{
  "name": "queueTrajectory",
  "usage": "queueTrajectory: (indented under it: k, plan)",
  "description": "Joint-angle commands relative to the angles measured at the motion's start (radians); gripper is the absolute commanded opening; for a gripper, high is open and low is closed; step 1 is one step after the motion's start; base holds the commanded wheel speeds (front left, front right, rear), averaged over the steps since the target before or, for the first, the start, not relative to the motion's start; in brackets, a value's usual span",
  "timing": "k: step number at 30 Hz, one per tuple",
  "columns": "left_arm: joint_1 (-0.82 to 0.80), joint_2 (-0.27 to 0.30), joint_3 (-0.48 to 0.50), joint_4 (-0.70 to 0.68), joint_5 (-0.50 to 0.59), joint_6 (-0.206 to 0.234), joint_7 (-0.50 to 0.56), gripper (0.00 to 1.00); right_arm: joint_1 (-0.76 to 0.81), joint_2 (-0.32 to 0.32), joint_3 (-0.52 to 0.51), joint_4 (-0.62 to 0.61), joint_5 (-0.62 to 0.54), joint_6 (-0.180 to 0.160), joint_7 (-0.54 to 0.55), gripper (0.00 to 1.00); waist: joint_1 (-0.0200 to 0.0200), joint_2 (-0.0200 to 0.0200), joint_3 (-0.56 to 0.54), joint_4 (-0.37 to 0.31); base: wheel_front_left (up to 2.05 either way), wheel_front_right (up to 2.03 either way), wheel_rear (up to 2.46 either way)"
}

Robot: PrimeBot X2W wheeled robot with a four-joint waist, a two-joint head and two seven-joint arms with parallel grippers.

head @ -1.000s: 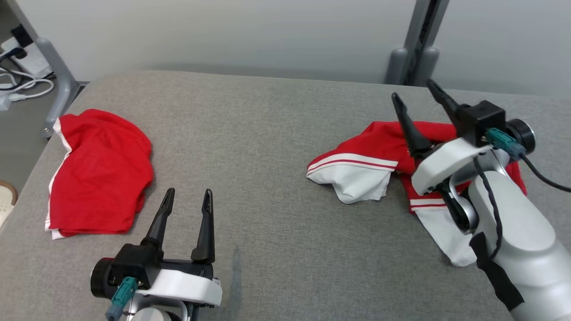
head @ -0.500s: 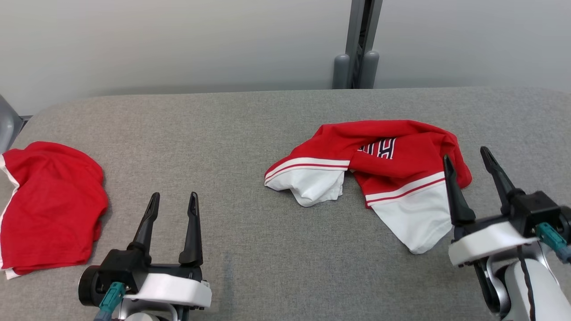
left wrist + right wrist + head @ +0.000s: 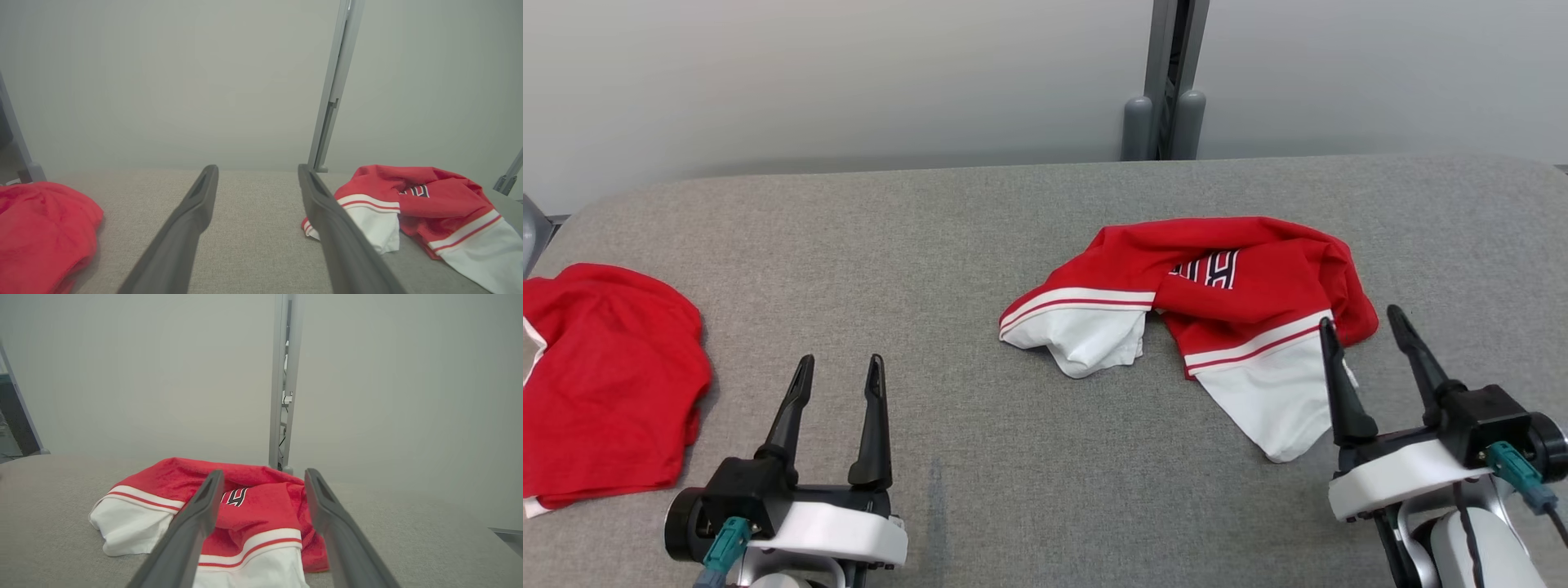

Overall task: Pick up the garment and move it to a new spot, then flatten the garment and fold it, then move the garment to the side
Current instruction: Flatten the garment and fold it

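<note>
Garments number 2 on the grey table (image 3: 931, 245): a crumpled red-and-white garment (image 3: 1225, 278) right of centre and a plain red garment (image 3: 605, 384) at the table's left edge, well apart. Grippers number 2 as well, both with fingers spread and nothing between them. The right gripper (image 3: 1358, 315) sits just beside the red-and-white garment's near right corner; it does not touch the white hem. The left gripper (image 3: 841, 358) hovers over bare table between the 2 garments
</note>
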Motion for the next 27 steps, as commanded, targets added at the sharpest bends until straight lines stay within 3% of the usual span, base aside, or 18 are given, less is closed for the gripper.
queueTrajectory:
  k: [1,16,23,24,25,26,27]
  plan:
    - [-0.004,0.003,0.001,0.002,0.008,-0.002,-0.001,1.00,0.017,-0.003,0.008,0.004,0.003,0.000,0.007,1.00,-0.0001,0.0000,0.002,0.003,0.00,0.00,0.00]
    - [-0.028,0.003,-0.017,0.014,0.007,-0.012,-0.001,1.00,0.041,-0.038,0.097,0.176,0.014,0.000,0.160,1.00,-0.0001,0.0000,0.055,0.053,0.00,0.00,0.00]
    - [-0.034,0.004,-0.027,0.022,0.015,-0.018,-0.001,1.00,0.015,-0.035,0.081,0.247,0.013,0.000,0.184,1.00,-0.0001,0.0000,0.062,0.066,0.00,0.00,0.00]
    - [-0.035,0.004,-0.027,0.022,0.015,-0.017,-0.001,1.00,0.012,-0.032,0.076,0.259,0.020,0.000,0.192,0.80,-0.0001,0.0000,0.062,0.068,0.00,0.00,0.00]
    - [-0.035,0.004,-0.028,0.021,0.014,-0.016,-0.001,1.00,0.009,-0.033,0.073,0.265,0.020,0.000,0.193,0.32,-0.0001,0.0000,0.062,0.069,0.00,0.00,0.00]
    - [-0.035,0.003,-0.029,0.020,0.014,-0.016,-0.001,1.00,0.004,-0.034,0.072,0.270,0.018,0.000,0.190,0.00,-0.0001,0.0000,0.062,0.070,0.00,0.00,0.00]
    - [-0.034,0.003,-0.030,0.019,0.013,-0.015,-0.001,1.00,-0.005,-0.031,0.082,0.277,0.025,0.000,0.182,0.00,-0.0001,0.0000,0.061,0.072,0.00,0.00,0.00]
